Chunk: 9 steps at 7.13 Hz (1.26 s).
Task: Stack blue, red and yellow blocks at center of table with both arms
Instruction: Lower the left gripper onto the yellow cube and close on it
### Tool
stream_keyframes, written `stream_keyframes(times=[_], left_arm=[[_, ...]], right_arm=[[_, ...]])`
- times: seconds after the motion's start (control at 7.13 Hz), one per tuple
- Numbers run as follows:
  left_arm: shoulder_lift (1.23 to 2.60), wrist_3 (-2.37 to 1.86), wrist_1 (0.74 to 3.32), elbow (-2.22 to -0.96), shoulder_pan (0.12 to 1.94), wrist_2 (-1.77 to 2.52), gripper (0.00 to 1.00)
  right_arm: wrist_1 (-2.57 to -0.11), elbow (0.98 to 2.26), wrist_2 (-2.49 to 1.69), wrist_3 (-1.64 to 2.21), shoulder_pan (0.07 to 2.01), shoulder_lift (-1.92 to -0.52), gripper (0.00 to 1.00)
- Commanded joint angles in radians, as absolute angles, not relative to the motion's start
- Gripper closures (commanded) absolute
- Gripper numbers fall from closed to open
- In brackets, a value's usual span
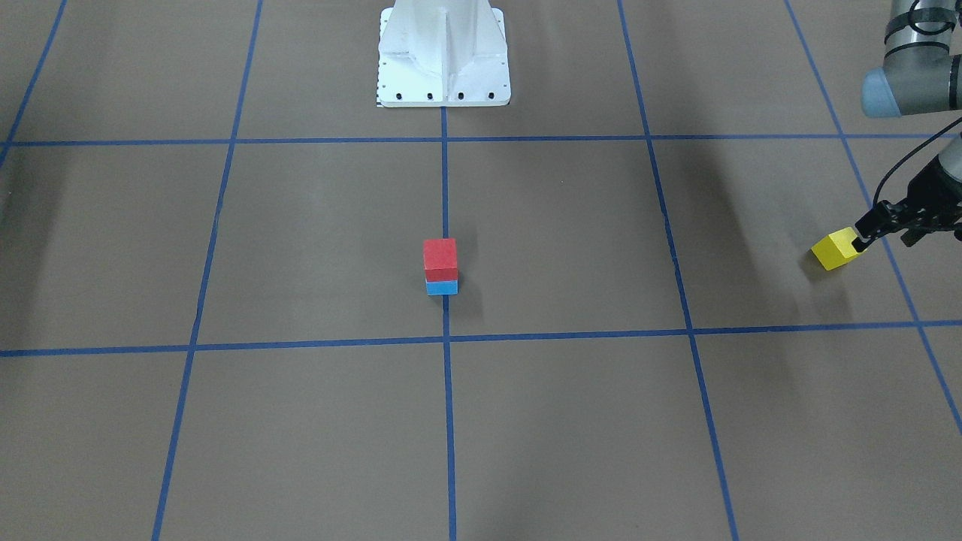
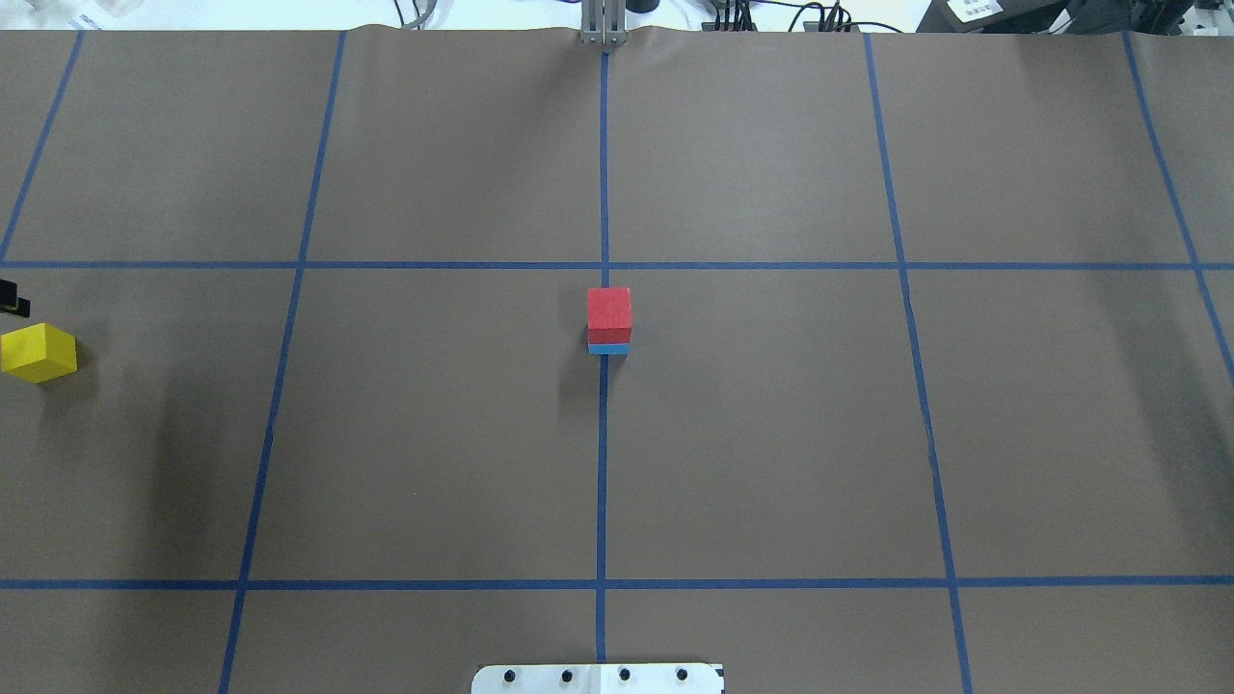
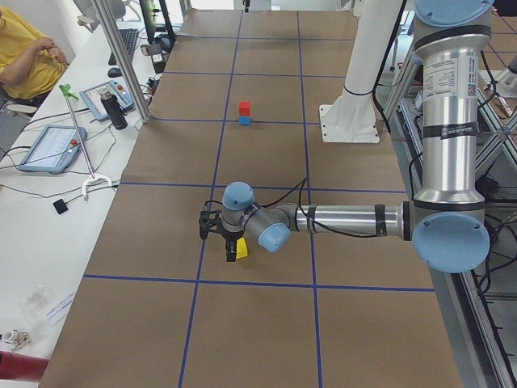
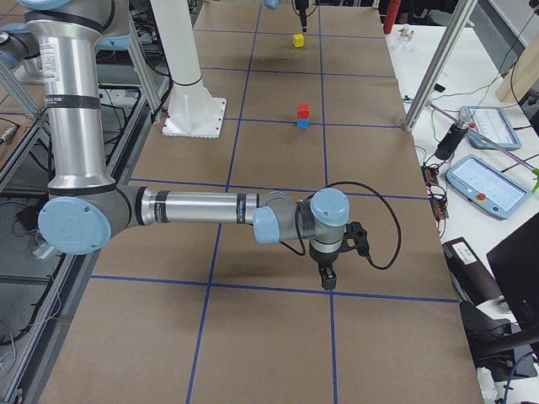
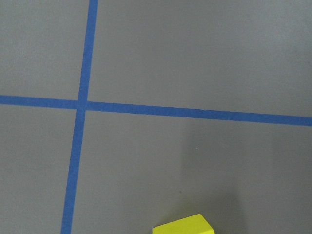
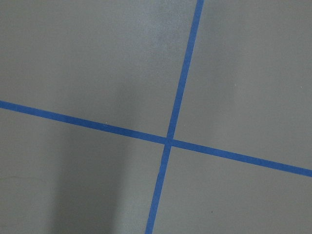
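**A:** The left hand [image 1: 863,240] is above the desk, near the yellow block [image 1: 836,249]. Its dark tip overlaps the block's edge on the arm's side. The fingers are spread, not pinching it.

**B:** How far is that from the red block [image 1: 440,258]?

**A:** Well apart from it, out toward the robot's left end of the desk [image 1: 301,248]. The yellow one sits askew to the blue tape lines.

**B:** And the red block itself?

**A:** It sits squarely on top of the blue block [image 1: 442,287], and the pair is on the middle tape line.

**B:** What about the right hand [image 4: 327,278]?

**A:** It's well apart from the red block on the opposite side, pointing down near a tape crossing [image 6: 169,141]. Its fingers are apart.
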<state>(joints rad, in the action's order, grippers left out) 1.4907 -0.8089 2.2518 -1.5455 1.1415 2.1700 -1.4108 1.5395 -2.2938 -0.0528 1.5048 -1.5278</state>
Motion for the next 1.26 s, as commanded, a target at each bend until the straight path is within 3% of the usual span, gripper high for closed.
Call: stream_keyframes(times=[0.0,0.56,0.7,0.84,0.98,1.12], left_arm=[[1.490,-0.891,2.249,-1.545,1.077,2.128,0.01],[1.489,-0.894,2.249,-1.526,1.017,2.103,0.03],[1.489,-0.894,2.249,-1.526,1.002,2.095,0.20],[1.489,-0.887,2.249,-1.519,0.983,2.083,0.67],[1.489,-0.885,2.249,-1.514,0.964,2.042,1.00],[1.489,-0.876,2.249,-1.532,0.968,2.046,1.00]], right_arm=[[-1.410,1.540,-2.296,-0.054,1.505,-1.529,0.00],[-1.410,1.542,-2.295,-0.054,1.505,-1.531,0.00],[-1.410,1.542,-2.295,-0.055,1.505,-1.531,0.00],[-1.410,1.543,-2.295,-0.054,1.505,-1.531,0.00],[-1.410,1.546,-2.296,-0.054,1.505,-1.534,0.00],[-1.410,1.546,-2.296,-0.054,1.505,-1.534,0.00]])
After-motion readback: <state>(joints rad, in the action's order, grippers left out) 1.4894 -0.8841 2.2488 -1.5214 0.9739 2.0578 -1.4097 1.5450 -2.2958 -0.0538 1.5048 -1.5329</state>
